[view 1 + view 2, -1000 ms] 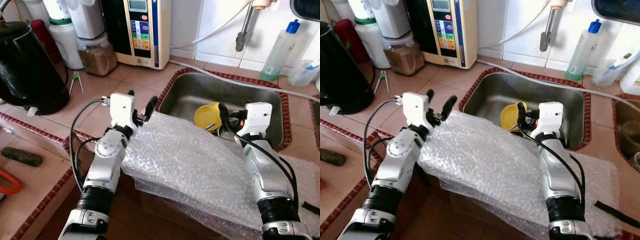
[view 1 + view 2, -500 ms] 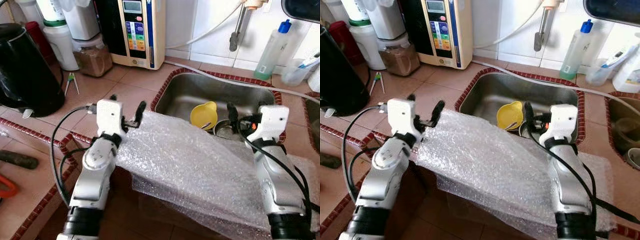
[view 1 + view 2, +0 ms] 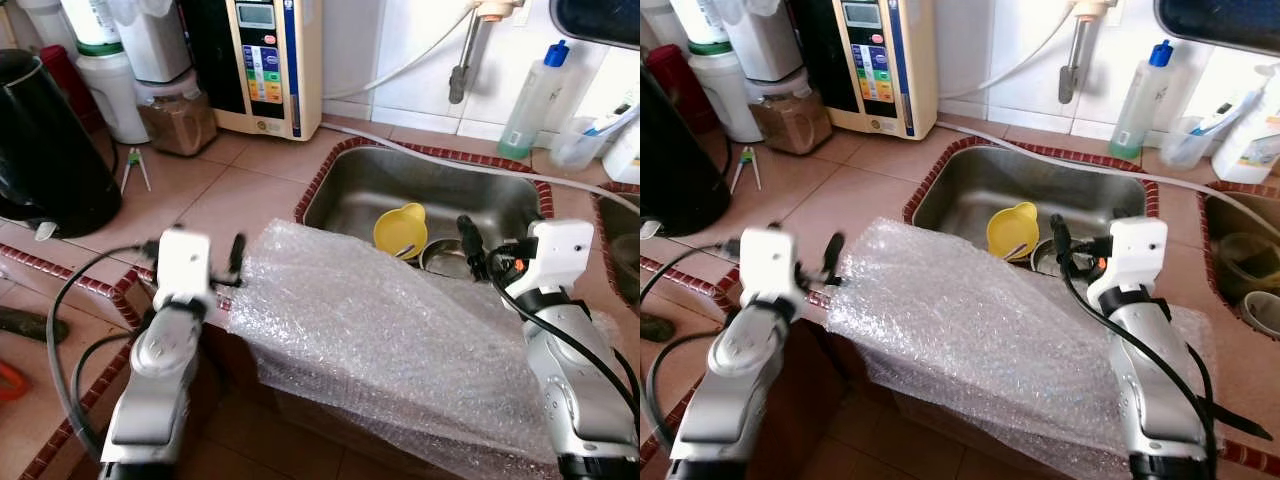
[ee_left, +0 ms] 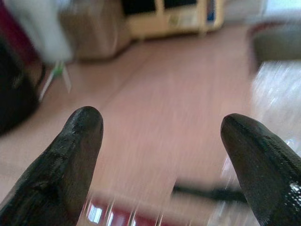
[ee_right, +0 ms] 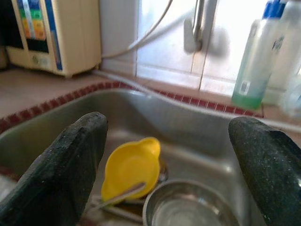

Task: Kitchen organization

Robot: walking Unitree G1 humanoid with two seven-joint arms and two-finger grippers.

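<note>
A large sheet of bubble wrap (image 3: 390,330) lies over the tiled counter's front edge, just before the steel sink (image 3: 430,155), and hangs down toward the floor. My left gripper (image 3: 225,258) is open just left of the wrap's left corner, apart from it; the left wrist view shows its fingertips (image 4: 80,132) spread wide with nothing between them. My right gripper (image 3: 472,245) is open above the wrap's far right part, pointing into the sink at a yellow cup (image 5: 129,167) and a steel bowl (image 5: 188,212).
A black kettle (image 3: 50,140) stands at the left. A water purifier (image 3: 265,60), a jar of brown powder (image 3: 178,115) and white containers line the back wall. A green soap bottle (image 3: 535,95) and the tap (image 3: 462,65) are behind the sink. A second basin (image 3: 1250,250) lies at the right.
My left gripper has drawn back from the wrap's left corner, toward me and to the left. The right gripper has moved to the right, away from the yellow cup. The camera has shifted.
</note>
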